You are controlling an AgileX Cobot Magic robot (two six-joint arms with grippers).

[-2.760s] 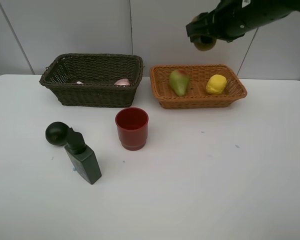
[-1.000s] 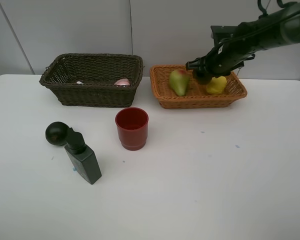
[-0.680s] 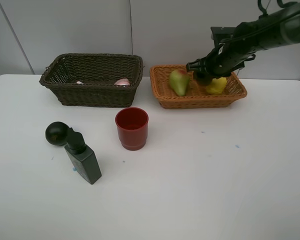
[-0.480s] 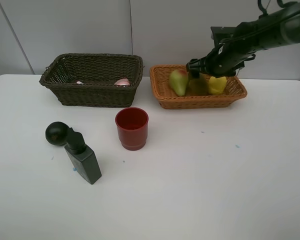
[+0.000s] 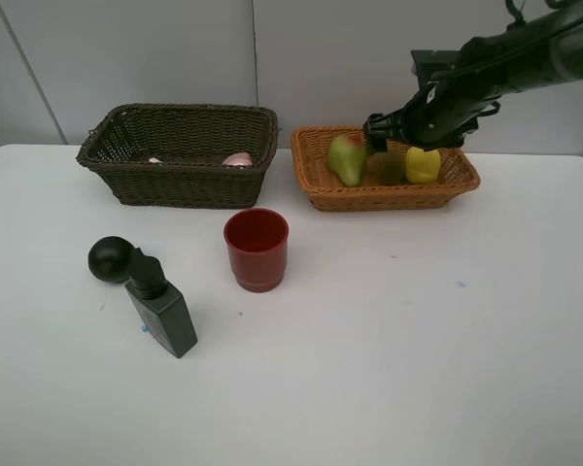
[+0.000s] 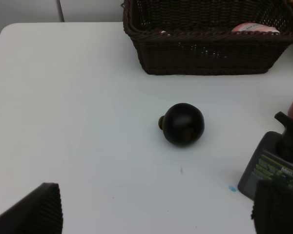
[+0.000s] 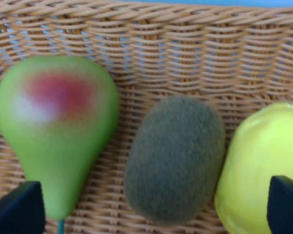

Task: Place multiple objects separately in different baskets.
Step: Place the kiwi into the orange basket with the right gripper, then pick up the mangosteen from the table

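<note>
My right gripper hangs open just above the orange-tan basket. The brown kiwi lies free on the basket floor between the green-red pear and the yellow lemon. The right wrist view shows kiwi, pear and lemon, with my right gripper spread wide. My left gripper is open and empty over the table, near the dark round fruit and dark green bottle. The red cup stands upright mid-table.
The dark brown basket at the back left holds the small pink bottle and a pale marker end. The dark round fruit is near the dark green bottle at the front left.
My right gripper came down into the orange-tan basket with the kiwi, let it go between pear and lemon, and has risen slightly. Nothing else moved.
</note>
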